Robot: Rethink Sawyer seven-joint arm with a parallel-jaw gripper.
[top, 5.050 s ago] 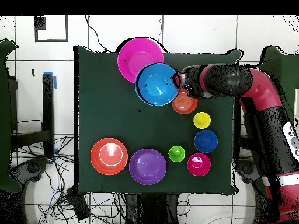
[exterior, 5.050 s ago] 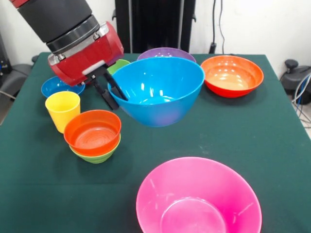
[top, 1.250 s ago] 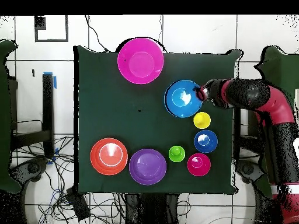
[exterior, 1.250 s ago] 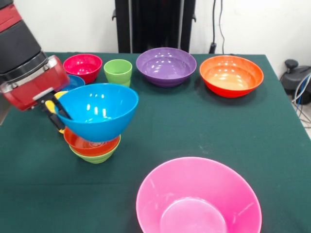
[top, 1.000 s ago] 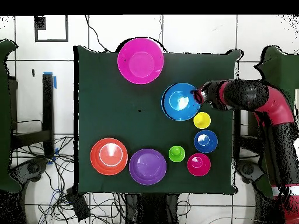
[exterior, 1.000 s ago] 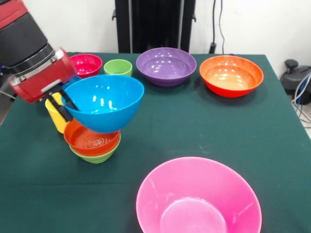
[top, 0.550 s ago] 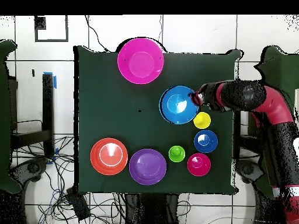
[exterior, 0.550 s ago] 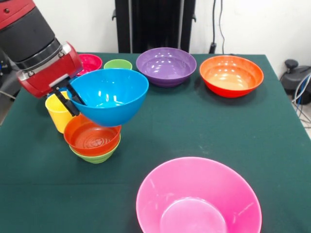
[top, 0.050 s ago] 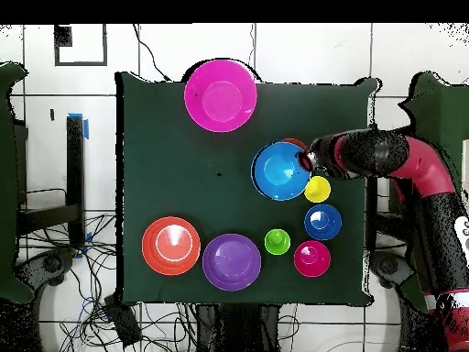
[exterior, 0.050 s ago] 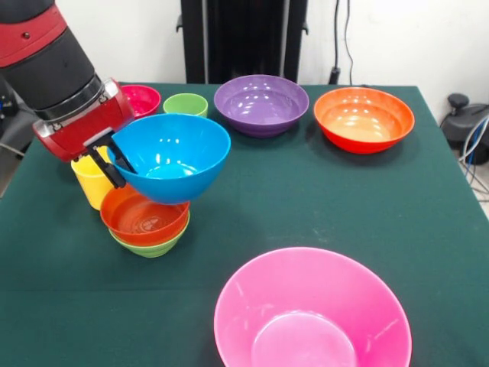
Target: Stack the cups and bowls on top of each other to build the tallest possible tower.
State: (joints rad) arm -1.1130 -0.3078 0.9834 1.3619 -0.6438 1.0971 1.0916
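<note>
The gripper (exterior, 0.050 s ago: 114, 159) pinches the rim of the large light-blue bowl (exterior, 0.050 s ago: 172, 157), one finger inside and one outside, holding it tilted above the orange-red bowl (exterior, 0.050 s ago: 144, 218) nested in the small green bowl (exterior, 0.050 s ago: 153, 247). These stand on a dark green tablecloth (exterior, 0.050 s ago: 306, 199) before a white wall (exterior, 0.050 s ago: 382, 38), over a white tiled floor (top, 0.050 s ago: 311, 55) strewn with cables (top, 0.050 s ago: 101, 316).

A desk covered with a dark green cloth (exterior, 0.050 s ago: 321, 206) fills most of the front view; from overhead the same cloth (top, 0.050 s ago: 174, 137) shows as a dark square. Behind its far edge stands a tall black upright panel (exterior, 0.050 s ago: 244, 38) against a white wall (exterior, 0.050 s ago: 390, 38), with thin black cables (exterior, 0.050 s ago: 344, 34) hanging down the wall. The floor is white tile with dark joints (top, 0.050 s ago: 92, 55); a tangle of black cables (top, 0.050 s ago: 110, 316) lies on it, and a strip of blue tape (top, 0.050 s ago: 84, 126) is just beside the desk.
</note>
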